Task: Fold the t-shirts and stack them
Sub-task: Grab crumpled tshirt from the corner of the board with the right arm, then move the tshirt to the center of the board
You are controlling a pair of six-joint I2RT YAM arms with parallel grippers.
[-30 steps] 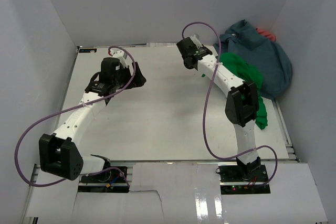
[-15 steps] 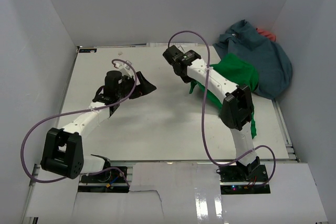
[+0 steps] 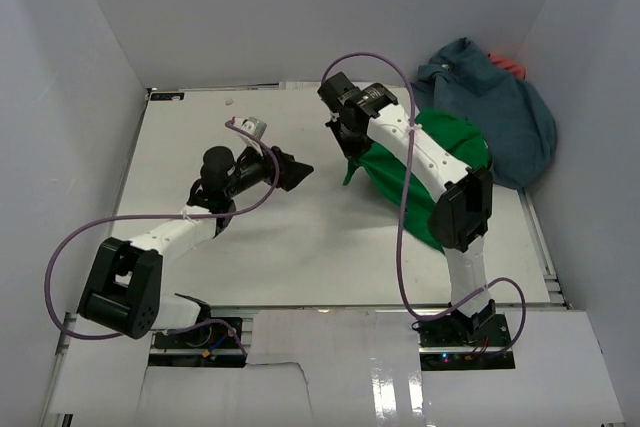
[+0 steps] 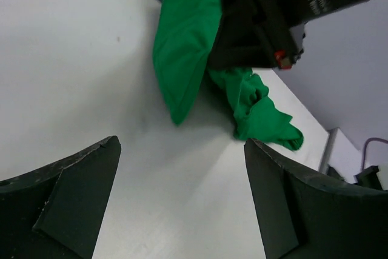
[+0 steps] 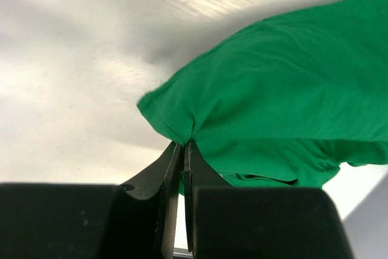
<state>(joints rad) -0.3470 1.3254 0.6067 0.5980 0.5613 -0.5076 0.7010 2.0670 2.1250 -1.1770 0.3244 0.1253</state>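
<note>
Right wrist view showed the right hand (image 5: 182, 145) clenched on a pinched edge fold of the soft, light bright green cloth t-shirt (image 5: 285, 83), which sagged limply over the white desk (image 5: 73, 59) towards its right side, while the left hand (image 4: 182, 145) gaped released nearby, probably best placed to take another edge.

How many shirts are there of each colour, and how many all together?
green t-shirt: 1
blue-grey t-shirt: 1
coral red t-shirt: 1 (only a bit peeks out behind the blue-grey one)
Total: 3
</note>
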